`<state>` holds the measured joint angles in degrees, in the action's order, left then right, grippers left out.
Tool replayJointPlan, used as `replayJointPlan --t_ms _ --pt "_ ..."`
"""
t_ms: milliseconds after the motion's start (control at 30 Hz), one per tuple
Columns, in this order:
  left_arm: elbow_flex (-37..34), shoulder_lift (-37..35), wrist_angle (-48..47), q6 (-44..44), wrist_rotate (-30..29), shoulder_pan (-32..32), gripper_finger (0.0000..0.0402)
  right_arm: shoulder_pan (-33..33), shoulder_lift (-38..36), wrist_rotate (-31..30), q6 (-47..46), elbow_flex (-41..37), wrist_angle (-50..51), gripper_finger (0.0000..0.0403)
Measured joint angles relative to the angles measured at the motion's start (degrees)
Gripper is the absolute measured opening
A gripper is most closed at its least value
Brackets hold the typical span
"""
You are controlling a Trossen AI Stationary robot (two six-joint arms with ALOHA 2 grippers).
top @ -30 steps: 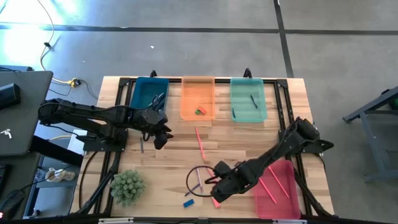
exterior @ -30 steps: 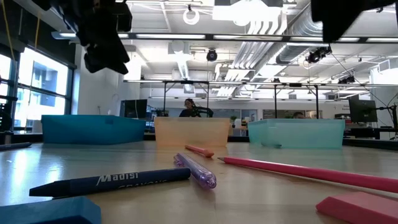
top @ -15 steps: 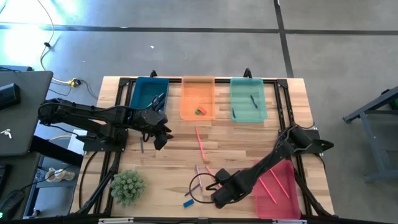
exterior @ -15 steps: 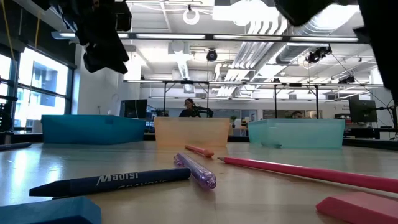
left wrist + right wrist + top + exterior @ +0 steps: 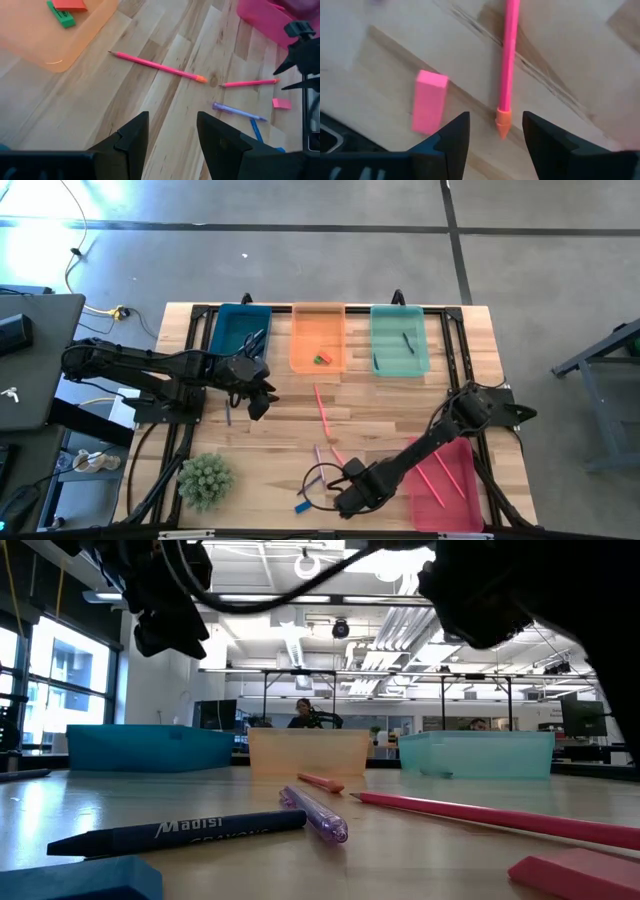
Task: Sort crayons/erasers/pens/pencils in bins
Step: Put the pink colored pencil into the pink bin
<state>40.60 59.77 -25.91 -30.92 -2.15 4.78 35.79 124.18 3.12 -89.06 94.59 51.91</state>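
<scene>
My right gripper (image 5: 345, 498) is open and hovers low near the table's near edge; in its wrist view (image 5: 492, 137) a pink eraser (image 5: 429, 102) and the orange tip of a pink pencil (image 5: 507, 55) lie flat just ahead of the fingers. My left gripper (image 5: 256, 396) is open in the air in front of the blue bin (image 5: 240, 330), touching nothing. The orange bin (image 5: 318, 338) holds a green eraser (image 5: 61, 19) and a pink-red one (image 5: 70, 4). The teal bin (image 5: 400, 340) and the pink bin (image 5: 445, 485) hold thin sticks. A blue eraser (image 5: 303, 506) lies by the near edge.
Loose on the wood: a pink pencil (image 5: 322, 408), a purple pen (image 5: 315, 815), a blue crayon (image 5: 180, 832), and a grey stick (image 5: 228, 415) near the left arm. A black cable loop (image 5: 312, 475) hangs by the right gripper. A green plant (image 5: 205, 480) stands at the near left.
My right gripper has moved steadily toward the table's near edge, a little to the left, and now looms in the upper right of the low view. The left arm and the loose things have kept still.
</scene>
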Motion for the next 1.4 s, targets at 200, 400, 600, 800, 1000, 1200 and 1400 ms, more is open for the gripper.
replayJointPlan --t_ms 200,400,600,800,1000,1200,1400 --pt "-0.02 0.00 0.00 0.00 0.00 0.00 0.0155 0.01 1.86 1.51 -1.67 0.01 -0.46 0.0157" --pt "0.00 0.00 0.00 0.00 0.00 0.00 0.0155 0.50 2.90 1.60 -4.43 0.22 0.08 0.0116" --pt "0.00 0.00 0.00 0.00 0.00 0.00 0.0155 1.17 3.02 0.86 -5.59 0.17 1.44 0.0043" --pt "0.00 0.00 0.00 0.00 0.00 0.00 0.0155 1.82 3.09 0.36 -4.94 0.13 1.56 0.0012" --pt "0.00 0.00 0.00 -0.41 0.02 0.00 0.0155 2.94 3.01 -2.87 -3.42 2.18 3.46 0.0019" --pt "-0.01 0.00 0.00 -0.41 0.03 0.00 0.0155 4.68 -0.05 -6.59 -3.57 3.85 4.17 0.0009" --pt "0.00 0.00 0.00 -0.41 0.20 0.00 0.0155 7.07 -2.55 -12.71 -8.14 4.67 6.38 0.0009"
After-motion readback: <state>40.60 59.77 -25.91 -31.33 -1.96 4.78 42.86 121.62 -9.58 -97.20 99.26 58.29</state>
